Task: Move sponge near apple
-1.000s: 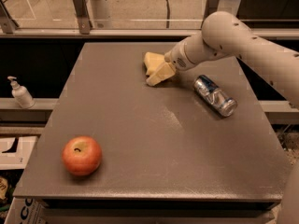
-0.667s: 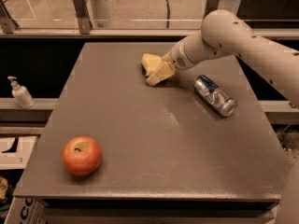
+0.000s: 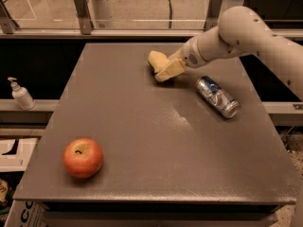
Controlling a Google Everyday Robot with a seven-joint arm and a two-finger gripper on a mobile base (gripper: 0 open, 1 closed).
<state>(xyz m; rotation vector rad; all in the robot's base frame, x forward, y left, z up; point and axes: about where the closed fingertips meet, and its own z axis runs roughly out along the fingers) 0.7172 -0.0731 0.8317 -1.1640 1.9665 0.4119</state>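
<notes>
The pale yellow sponge (image 3: 155,59) is at the far middle of the dark table (image 3: 156,145), tilted and pressed against my gripper (image 3: 168,70). The gripper reaches in from the right on the white arm and is shut on the sponge's right side, at or just above the table top. The red-orange apple (image 3: 83,157) sits at the near left corner, far from the sponge and gripper, with its stem dimple facing up.
A silver-and-blue drink can (image 3: 218,97) lies on its side right of the gripper, under the arm. A white pump bottle (image 3: 21,95) stands on a ledge left of the table. A railing with posts runs behind the far edge.
The gripper and the sponge have shifted together slightly, toward the far edge or upward. The apple and the can have not moved.
</notes>
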